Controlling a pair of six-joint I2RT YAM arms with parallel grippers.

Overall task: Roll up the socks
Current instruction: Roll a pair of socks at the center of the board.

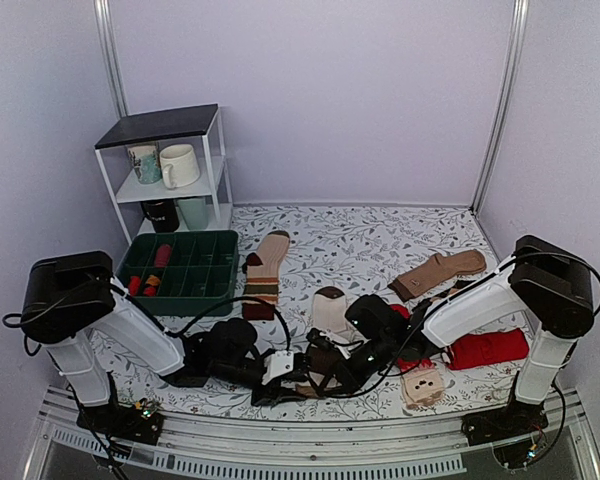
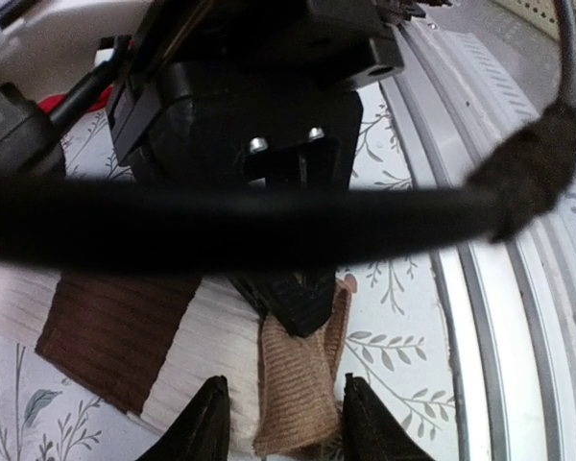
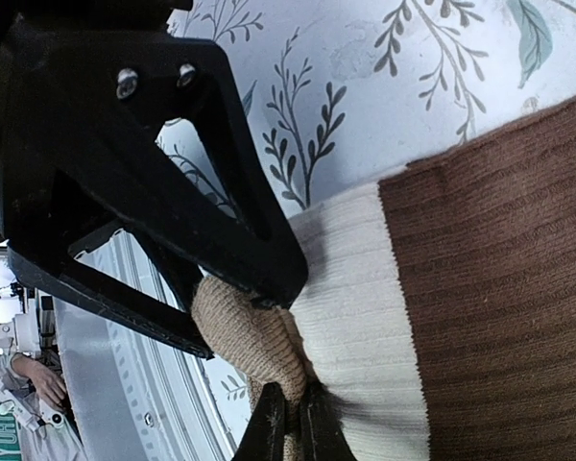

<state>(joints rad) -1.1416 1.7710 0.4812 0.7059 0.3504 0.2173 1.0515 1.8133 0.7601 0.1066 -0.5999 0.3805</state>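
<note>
A cream sock (image 1: 332,308) with a wide dark brown band (image 2: 115,327) and a tan toe (image 2: 302,384) lies flat near the table's front middle. My right gripper (image 3: 293,427) is shut on the folded tan toe (image 3: 250,336), pinching it at the sock's near end. In the left wrist view its black ribbed finger (image 2: 298,293) shows pressed on that toe. My left gripper (image 2: 286,423) stands open, its two fingers straddling the toe from the other side, one over the cream part (image 2: 211,336). In the top view both grippers meet low over the sock's near end (image 1: 300,372).
A green compartment tray (image 1: 177,239) and a white shelf (image 1: 160,125) with mugs stand at the back left. A striped tan sock (image 1: 265,268), brown socks (image 1: 440,272), red socks (image 1: 485,348) and a small rolled bundle (image 1: 423,386) lie around. A metal rail (image 2: 490,288) runs along the near edge.
</note>
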